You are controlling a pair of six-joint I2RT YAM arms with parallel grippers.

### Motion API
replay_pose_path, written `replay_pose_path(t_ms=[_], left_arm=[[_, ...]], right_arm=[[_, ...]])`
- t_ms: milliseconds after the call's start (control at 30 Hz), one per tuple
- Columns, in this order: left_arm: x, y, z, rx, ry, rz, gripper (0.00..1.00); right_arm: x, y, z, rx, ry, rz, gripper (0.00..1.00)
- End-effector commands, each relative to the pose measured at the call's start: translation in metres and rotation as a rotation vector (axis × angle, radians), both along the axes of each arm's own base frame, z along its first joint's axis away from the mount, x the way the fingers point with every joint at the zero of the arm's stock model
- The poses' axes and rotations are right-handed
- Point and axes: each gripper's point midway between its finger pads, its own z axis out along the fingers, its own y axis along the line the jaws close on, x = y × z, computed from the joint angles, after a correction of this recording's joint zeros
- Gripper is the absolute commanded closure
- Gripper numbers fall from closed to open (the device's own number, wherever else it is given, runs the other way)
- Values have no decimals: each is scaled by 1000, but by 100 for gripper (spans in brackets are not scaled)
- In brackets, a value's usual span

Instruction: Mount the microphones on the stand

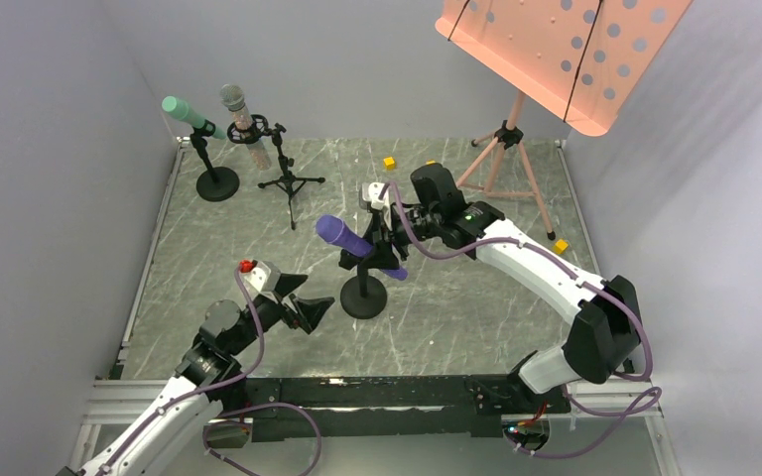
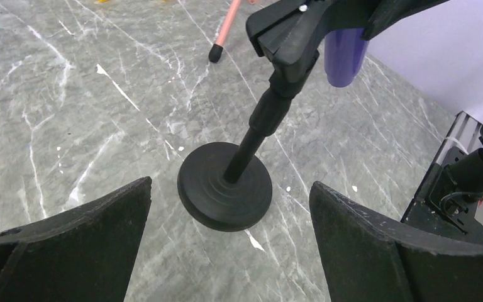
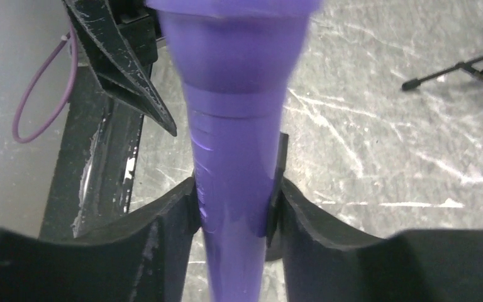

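Observation:
The purple microphone [image 1: 345, 238] lies tilted in the clip of a black round-base stand [image 1: 363, 296] at mid table. My right gripper [image 1: 385, 243] is shut on its handle; in the right wrist view both fingers [image 3: 175, 217] press the purple microphone [image 3: 236, 126], with the gripper [image 3: 234, 204] around it. My left gripper [image 1: 314, 309] is open and empty just left of that stand; its wrist view shows the gripper [image 2: 231, 184] facing the stand base [image 2: 225, 196] and the clip [image 2: 289, 31]. The teal microphone [image 1: 184, 111] and the glittery microphone [image 1: 239, 117] sit in stands at the back left.
A pink perforated music stand [image 1: 566, 50] on a tripod [image 1: 504, 159] stands at the back right. Small yellow cubes lie at the back [image 1: 389, 163] and at the right edge [image 1: 561, 245]. A black tripod stand [image 1: 290, 181] holds the glittery microphone. Grey walls enclose the table.

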Motion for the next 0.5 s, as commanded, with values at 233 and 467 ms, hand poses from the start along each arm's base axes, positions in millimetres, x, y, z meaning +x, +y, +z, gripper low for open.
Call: replay_pose_path(t_ms=[233,467], left_arm=[[3,16,19,-43,43,105,1],[3,22,20,-32,57,135,1]], right_arm=[[40,17,46,55,-114,-71,70],[119,36,71,86,-163,-152,72]])
